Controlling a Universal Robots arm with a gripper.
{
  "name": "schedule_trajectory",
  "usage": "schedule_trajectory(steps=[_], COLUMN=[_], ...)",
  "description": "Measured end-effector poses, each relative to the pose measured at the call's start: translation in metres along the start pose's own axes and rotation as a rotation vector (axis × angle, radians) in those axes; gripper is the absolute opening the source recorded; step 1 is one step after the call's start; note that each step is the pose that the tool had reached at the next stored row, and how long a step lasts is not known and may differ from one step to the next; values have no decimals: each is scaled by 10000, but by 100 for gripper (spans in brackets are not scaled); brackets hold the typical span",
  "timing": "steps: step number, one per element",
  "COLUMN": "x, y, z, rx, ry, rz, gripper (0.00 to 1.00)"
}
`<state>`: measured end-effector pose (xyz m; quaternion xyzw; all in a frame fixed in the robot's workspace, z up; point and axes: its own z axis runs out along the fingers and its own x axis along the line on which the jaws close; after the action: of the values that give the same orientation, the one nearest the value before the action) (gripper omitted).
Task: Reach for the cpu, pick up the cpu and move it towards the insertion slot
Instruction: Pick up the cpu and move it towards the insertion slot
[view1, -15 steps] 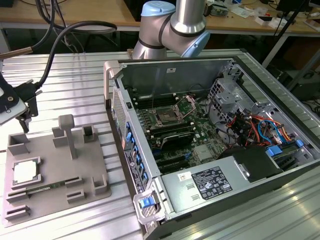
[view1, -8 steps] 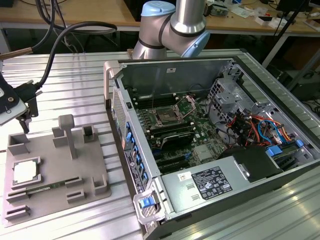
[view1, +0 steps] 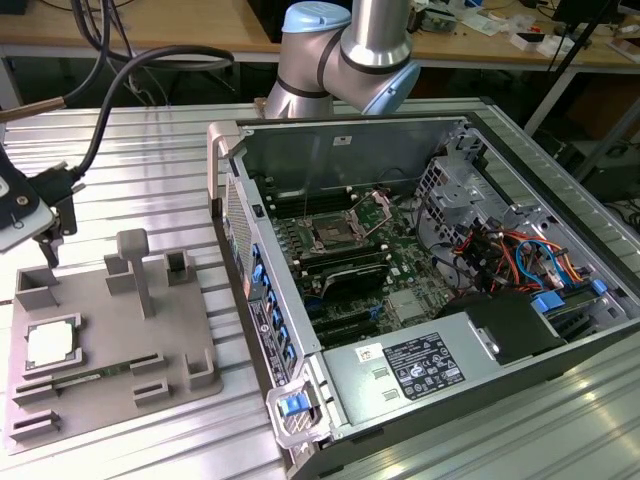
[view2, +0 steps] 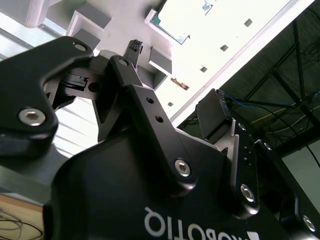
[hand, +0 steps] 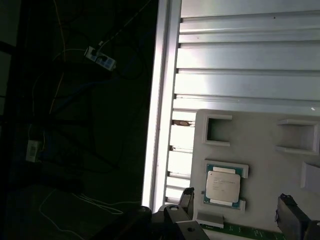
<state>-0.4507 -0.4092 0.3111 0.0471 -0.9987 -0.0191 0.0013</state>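
Grey tray (view1: 110, 335) posts (view1: 133, 262) near cpu (view1: 48, 345)

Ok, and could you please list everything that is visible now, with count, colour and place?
cpu: one, silvery-white, in a recess of the tray, exterior view's left.
tray: one, grey, on the table beside the computer case.
memory stick: one, green, in the tray near the cpu.
computer case: one, grey metal, open, middle of the exterior view.
insertion slot: one, dark centre, shiny frame, on the green board inside the case.
cables: several, orange, blue and red, inside the case.
table: one, silver, ribbed, under everything.
arm: one, silver and pale blue, behind the case.
fingers: two, black, open, over the tray near the cpu, holding nothing.
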Motion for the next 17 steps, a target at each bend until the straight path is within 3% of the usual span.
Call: schedule_trajectory(steps=[17], x=[1], y=[-8], z=[109], rx=[0], ry=[3], rz=[0], gripper=[72])
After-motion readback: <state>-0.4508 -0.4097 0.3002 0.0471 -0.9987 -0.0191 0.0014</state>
